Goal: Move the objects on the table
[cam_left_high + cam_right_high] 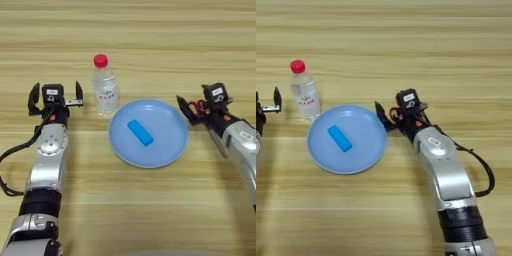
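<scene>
On the blue plate point(170, 145) lies the small block point(139, 132), likely light, stiff and best pinched across its narrow sides, while the right gripper point(392, 118) beside the rim stands spread, holding nothing

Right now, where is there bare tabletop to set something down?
Bare table lies beyond the bottle, and along the near edge below the plate, between both arms. The stretch from the left gripper past the block to the right gripper is crowded.
</scene>
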Controlling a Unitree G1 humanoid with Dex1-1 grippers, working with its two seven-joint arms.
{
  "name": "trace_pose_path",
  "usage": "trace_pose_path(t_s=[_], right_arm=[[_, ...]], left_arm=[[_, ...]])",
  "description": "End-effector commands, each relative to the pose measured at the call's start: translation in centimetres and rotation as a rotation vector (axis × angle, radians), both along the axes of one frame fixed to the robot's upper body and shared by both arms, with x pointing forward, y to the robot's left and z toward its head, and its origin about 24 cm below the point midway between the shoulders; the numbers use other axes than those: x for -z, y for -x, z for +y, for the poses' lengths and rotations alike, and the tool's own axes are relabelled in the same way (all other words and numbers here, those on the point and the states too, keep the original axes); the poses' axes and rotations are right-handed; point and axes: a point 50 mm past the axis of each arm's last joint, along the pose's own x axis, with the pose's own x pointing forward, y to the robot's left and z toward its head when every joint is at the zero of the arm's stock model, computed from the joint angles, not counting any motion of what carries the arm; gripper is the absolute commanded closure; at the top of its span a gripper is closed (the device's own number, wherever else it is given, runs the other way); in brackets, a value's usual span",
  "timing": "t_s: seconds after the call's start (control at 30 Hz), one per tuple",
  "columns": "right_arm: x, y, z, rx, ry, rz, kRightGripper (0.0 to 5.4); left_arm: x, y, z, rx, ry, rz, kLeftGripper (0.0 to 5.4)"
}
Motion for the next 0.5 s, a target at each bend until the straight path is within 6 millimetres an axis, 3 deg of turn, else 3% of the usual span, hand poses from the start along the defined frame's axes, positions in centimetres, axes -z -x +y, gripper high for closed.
trace_pose_path(t_s=[0.03,0.13,0.3,0.5], right_arm=[[0.4,-0.6,-3.7,0.128,0.041,0.042,0.49],[1.1,-0.7,-5.6,0.183,0.069,0.081,0.04],[1.4,-0.7,-7.7,0.230,0.100,0.111,0.01],[2.5,-0.7,-8.1,0.221,0.118,0.164,0.01]], left_arm=[[0.1,-0.2,0.0,0.005,-0.005,0.017,0.00],[0.1,-0.2,0.0,0.007,-0.007,0.018,0.00],[0.1,-0.2,-0.1,0.007,-0.008,0.018,0.00],[0.1,-0.2,0.0,0.005,-0.009,0.019,0.00]])
